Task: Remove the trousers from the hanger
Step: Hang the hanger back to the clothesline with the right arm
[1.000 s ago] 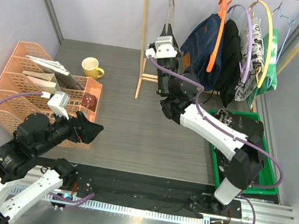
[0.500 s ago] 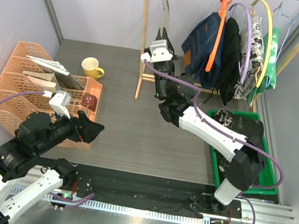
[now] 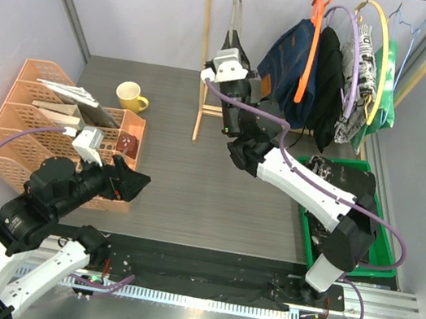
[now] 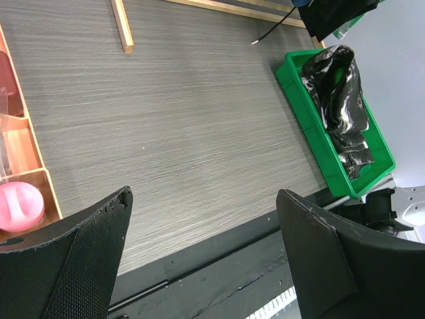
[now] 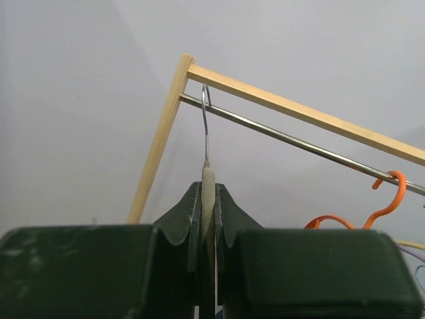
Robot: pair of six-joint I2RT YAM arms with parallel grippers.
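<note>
**Rail stock: one bare hanger in hand, five pairs of trousers located**

1. My right gripper (image 5: 207,219): jaws pressed together on the pale body of a grey hanger (image 5: 208,183), well below its wire hook (image 5: 206,126). The hook is close to the metal rail (image 5: 299,141) at its left end, beside the wooden post (image 5: 157,146). I can see no cloth on this hanger.

2. My left gripper (image 4: 204,196): jaws wide apart and holding nothing. It is poised above the table (image 4: 199,119), near the orange file rack (image 3: 11,132).

3. Trousers on the rail, all to the right of my right gripper and clear of it:
   - The navy denim pair (image 3: 290,61) hangs nearest, on an orange hanger (image 3: 309,53).
   - The plain black pair (image 3: 328,81) comes next.
   - The newspaper-print pair (image 3: 362,74) follows.
   - The green mottled pair (image 3: 386,91) hangs at the far end.

4. Marbled black-and-white pair (image 4: 339,93): crumpled in the green bin (image 4: 317,133), off any hanger and well apart from both grippers.

Handling, as I judge it:
- All five pairs are soft, limp and fairly light. The denim is probably the heaviest and the stiffest at its folds.
- Draped cloth should slide off a smooth bar under a downward or sideways pull.
- A hanger will swing on its hook, so it wants steadying.
- The best hold is a pinch through the thick hanging fold below the bar, not on a single loose edge.
</note>
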